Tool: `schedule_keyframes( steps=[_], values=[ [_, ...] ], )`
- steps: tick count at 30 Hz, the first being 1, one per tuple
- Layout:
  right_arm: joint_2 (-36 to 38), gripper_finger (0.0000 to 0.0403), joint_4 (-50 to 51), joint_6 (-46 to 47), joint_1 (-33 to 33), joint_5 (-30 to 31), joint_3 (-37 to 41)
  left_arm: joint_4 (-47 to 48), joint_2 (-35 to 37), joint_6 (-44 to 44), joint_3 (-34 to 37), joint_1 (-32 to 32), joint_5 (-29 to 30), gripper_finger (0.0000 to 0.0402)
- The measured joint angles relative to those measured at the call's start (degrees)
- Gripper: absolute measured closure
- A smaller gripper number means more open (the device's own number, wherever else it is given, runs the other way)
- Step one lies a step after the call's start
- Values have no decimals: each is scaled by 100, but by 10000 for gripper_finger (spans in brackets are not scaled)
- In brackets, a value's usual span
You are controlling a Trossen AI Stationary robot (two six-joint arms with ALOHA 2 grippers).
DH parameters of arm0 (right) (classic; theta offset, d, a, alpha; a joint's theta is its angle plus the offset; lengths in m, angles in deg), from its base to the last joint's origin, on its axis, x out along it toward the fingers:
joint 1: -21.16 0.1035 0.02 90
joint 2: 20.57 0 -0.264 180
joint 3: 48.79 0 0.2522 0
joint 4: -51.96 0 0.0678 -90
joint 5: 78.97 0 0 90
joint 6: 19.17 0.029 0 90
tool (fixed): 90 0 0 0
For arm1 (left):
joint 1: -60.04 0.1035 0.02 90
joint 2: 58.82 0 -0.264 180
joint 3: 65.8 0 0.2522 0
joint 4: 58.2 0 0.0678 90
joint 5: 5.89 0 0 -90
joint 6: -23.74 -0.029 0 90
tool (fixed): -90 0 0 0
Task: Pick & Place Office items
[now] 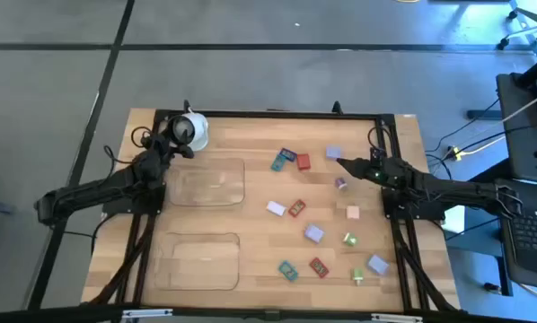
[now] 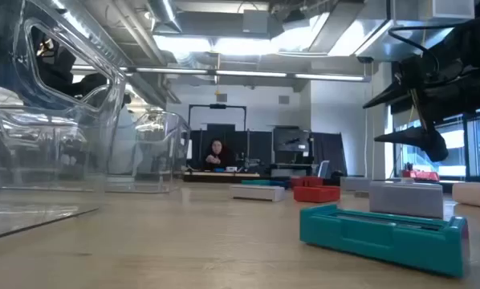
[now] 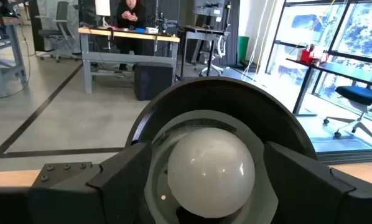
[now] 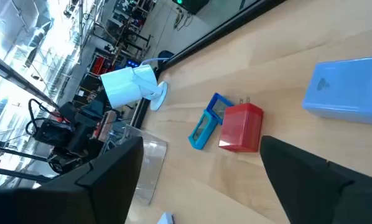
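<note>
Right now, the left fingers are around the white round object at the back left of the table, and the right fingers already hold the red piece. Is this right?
Not quite. The right gripper is open and holds nothing; the right wrist view shows the red piece lying free on the table. The left gripper is indeed around the white round object.

- The table [image 1: 250, 193] has a pale wood top with visible grain and a smooth, lightly satin finish.
- The two trays [image 1: 206, 182] are clear, glossy plastic that catches reflections.
- The white round object [image 3: 206, 163] looks like smooth plastic with a soft sheen.
- The office items [image 4: 241, 127] look like hard, smooth plastic; the red one is slightly glossy, the teal one [image 2: 383, 232] matt.
- Both arms are dark and matt; the right gripper [image 1: 342, 162] looks like matt black plastic.
</note>
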Motion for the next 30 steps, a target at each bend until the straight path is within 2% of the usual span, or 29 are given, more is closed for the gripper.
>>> schedule_keyframes(
  steps=[9, 22, 30],
  values=[
    [0, 76, -2, -472, 2, -2, 0, 0, 0, 0, 0, 0, 0, 95],
    [0, 76, -2, -450, 2, -6, 0, -1, 0, 0, 0, 2, 0, 95],
    [-2, 76, -2, -425, 2, -252, 0, -2, 0, 2, 2, 2, -2, 95]
  ],
)
